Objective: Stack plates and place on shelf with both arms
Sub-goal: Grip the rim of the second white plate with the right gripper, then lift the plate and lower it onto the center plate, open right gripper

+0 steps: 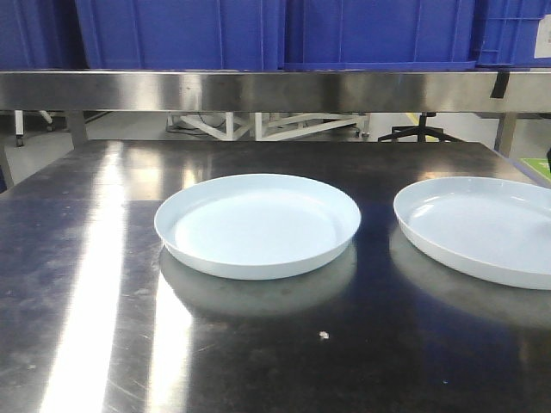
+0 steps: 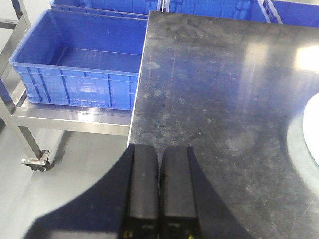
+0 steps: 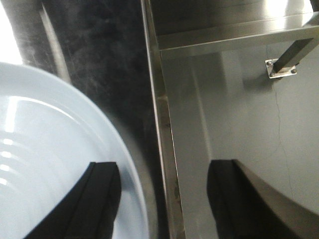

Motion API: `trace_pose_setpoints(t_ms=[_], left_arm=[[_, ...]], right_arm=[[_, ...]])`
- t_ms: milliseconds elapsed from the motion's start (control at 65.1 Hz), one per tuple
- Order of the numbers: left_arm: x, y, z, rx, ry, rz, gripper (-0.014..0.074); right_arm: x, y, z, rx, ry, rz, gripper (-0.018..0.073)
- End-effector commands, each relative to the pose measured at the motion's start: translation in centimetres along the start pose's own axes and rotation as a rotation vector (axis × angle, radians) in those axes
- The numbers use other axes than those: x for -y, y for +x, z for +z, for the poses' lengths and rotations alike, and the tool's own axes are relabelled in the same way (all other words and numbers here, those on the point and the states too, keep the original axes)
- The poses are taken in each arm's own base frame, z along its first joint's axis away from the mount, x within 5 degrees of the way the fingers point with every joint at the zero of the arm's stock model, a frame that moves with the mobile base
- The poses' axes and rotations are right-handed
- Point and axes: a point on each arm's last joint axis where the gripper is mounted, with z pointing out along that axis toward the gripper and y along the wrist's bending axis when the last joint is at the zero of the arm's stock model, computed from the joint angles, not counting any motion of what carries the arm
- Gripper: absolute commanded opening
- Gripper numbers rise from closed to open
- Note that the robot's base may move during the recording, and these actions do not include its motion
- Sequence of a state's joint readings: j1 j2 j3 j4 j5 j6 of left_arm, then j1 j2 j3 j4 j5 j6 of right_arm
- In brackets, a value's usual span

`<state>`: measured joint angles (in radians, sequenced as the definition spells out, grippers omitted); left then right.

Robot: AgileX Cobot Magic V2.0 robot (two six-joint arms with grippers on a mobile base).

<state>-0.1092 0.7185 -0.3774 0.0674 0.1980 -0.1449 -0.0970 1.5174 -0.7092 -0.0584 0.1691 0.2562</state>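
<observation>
Two pale blue-white plates lie flat on the dark steel table (image 1: 86, 258). One plate (image 1: 257, 224) is in the middle, the other plate (image 1: 482, 225) is at the right, cut by the frame edge. Only a sliver of my right gripper shows at the right edge of the front view. In the left wrist view my left gripper (image 2: 160, 152) is shut and empty over the table's left edge; a sliver of a plate (image 2: 314, 127) shows far right. In the right wrist view my right gripper (image 3: 162, 172) is open above the right plate's rim (image 3: 60, 164), one finger over the plate, the other beyond the table edge.
A steel shelf (image 1: 275, 90) runs across the back above the table, with blue crates (image 1: 181, 33) on it. A blue crate (image 2: 75, 59) sits on a wheeled steel cart left of the table. The grey floor and a bolted table leg (image 3: 286, 62) lie right of the table.
</observation>
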Motion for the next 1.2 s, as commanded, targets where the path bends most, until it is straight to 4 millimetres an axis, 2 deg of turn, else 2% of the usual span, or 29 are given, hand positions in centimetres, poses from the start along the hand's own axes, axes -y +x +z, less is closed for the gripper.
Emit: trace_pose_setpoints(t_ms=[0, 77, 138, 215, 292, 353, 461, 737, 845, 983, 1183], left_arm=[[0.2, -1.7, -0.3, 0.116, 0.014, -0.006, 0.0082], [0.2, -1.7, -0.3, 0.116, 0.014, -0.006, 0.0082], [0.2, -1.7, -0.3, 0.116, 0.014, -0.006, 0.0082], [0.2, -1.7, -0.3, 0.116, 0.014, -0.006, 0.0082], [0.2, -1.7, -0.3, 0.116, 0.014, -0.006, 0.0082], [0.2, -1.7, -0.3, 0.116, 0.014, -0.006, 0.0082], [0.2, -1.7, -0.3, 0.116, 0.014, -0.006, 0.0082], [0.2, -1.7, -0.3, 0.116, 0.014, -0.006, 0.0082], [0.2, -1.7, -0.3, 0.116, 0.014, -0.006, 0.0082], [0.2, -1.7, -0.3, 0.116, 0.014, -0.006, 0.0082], [0.2, -1.7, -0.3, 0.116, 0.014, -0.006, 0.0082]], right_arm=[[-0.2, -1.9, -0.9, 0.113, -0.019, -0.008, 0.0496], [-0.2, -1.9, -0.9, 0.115, -0.019, -0.008, 0.0485], [-0.2, -1.9, -0.9, 0.115, -0.019, -0.008, 0.0431], [-0.2, -1.9, -0.9, 0.115, -0.019, -0.008, 0.0258], [-0.2, -2.0, -1.0, 0.119, -0.020, -0.008, 0.0025], [-0.2, -2.2, -1.2, 0.133, -0.023, -0.010, 0.0083], [-0.4, -3.2, -2.2, 0.153, -0.024, -0.011, 0.0048], [-2.1, -7.4, -7.4, 0.285, -0.064, -0.028, 0.0053], [-4.1, -8.2, -8.7, 0.296, -0.110, -0.068, 0.0053], [-8.2, -8.2, -9.5, 0.297, -0.211, -0.154, 0.0053], [-14.8, -7.0, -8.8, 0.250, -0.348, -0.286, 0.0053]])
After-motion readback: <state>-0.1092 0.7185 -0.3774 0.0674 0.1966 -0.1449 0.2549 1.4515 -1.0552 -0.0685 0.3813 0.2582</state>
